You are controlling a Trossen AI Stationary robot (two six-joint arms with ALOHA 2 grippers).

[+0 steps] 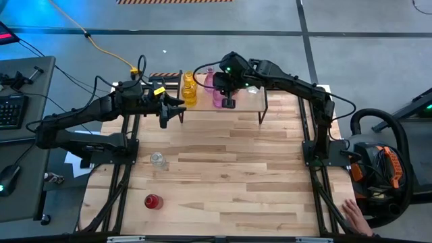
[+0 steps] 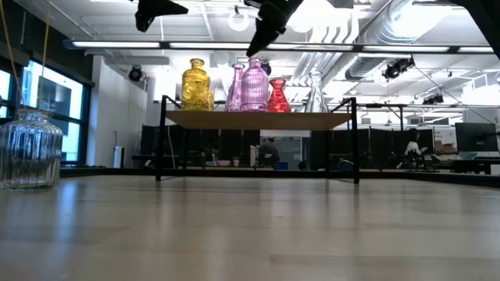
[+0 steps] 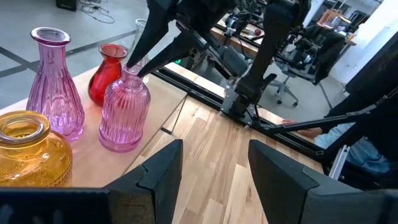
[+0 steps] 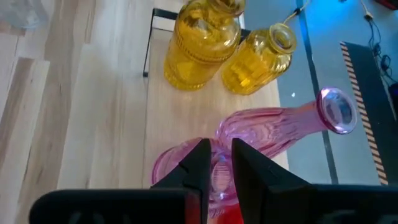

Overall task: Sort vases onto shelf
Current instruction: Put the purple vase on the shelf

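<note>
**Pink Vase Pinched at the Neck on the Shelf**

Over at nine o'clock sat a grey desk (image 1: 27,94) with a keyboard, beside the pale butcher-block table (image 1: 229,182) of long planks. Two vases waited on it: a ribbed clear one (image 1: 158,160) near eight o'clock and a round red one (image 1: 153,201) toward seven.

The left gripper (image 1: 177,111) hovered just off the shelf's left end at eleven o'clock, its dark fingers spread wide around nothing.

The shelf (image 1: 253,101), a light wood top on thin black legs, stood at twelve o'clock. On it ran two yellow vases (image 1: 190,90), fat and ridged, then a tall fluted pink vase (image 3: 55,81) and a squat pink vase (image 3: 125,109), with a red one (image 2: 278,97) and a clear one (image 2: 316,92) beyond.

The right gripper (image 4: 216,163) was over the squat pink vase, fingers pressed on its narrow neck.

Behind lay an office with dark partitions, ceiling ducts and strip lights. At five o'clock a person's hand (image 1: 352,214) rested by the table's corner.
</note>
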